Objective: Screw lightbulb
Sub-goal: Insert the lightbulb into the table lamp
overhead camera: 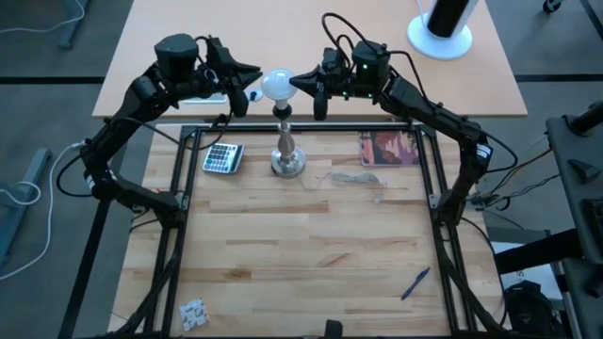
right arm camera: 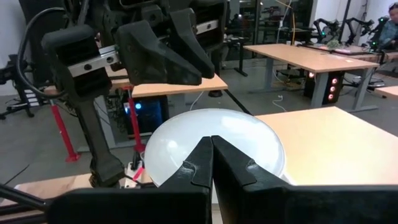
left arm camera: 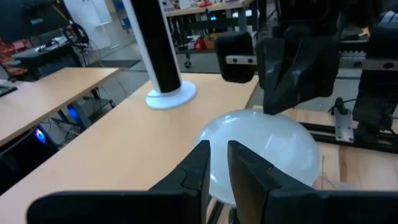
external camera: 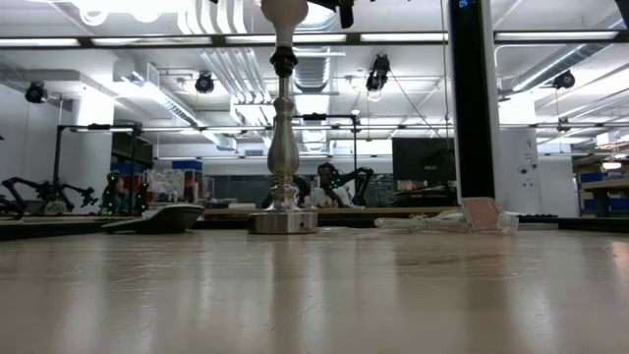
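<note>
The lightbulb (overhead camera: 277, 84) sits atop the silver stand (overhead camera: 286, 151), directly between both grippers. The left gripper (overhead camera: 252, 83) has its fingers nearly together with a thin gap, tips at the bulb's glass, grasping nothing. The right gripper (overhead camera: 294, 84) is clenched tight, its tips against the bulb's opposite side.

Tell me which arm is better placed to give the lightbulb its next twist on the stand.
Left, probably. Both grippers flank the lightbulb atop the stand. The left gripper has a narrow gap between its fingers, tips at the glass. The right gripper is fully shut, so it would have to open first.
</note>
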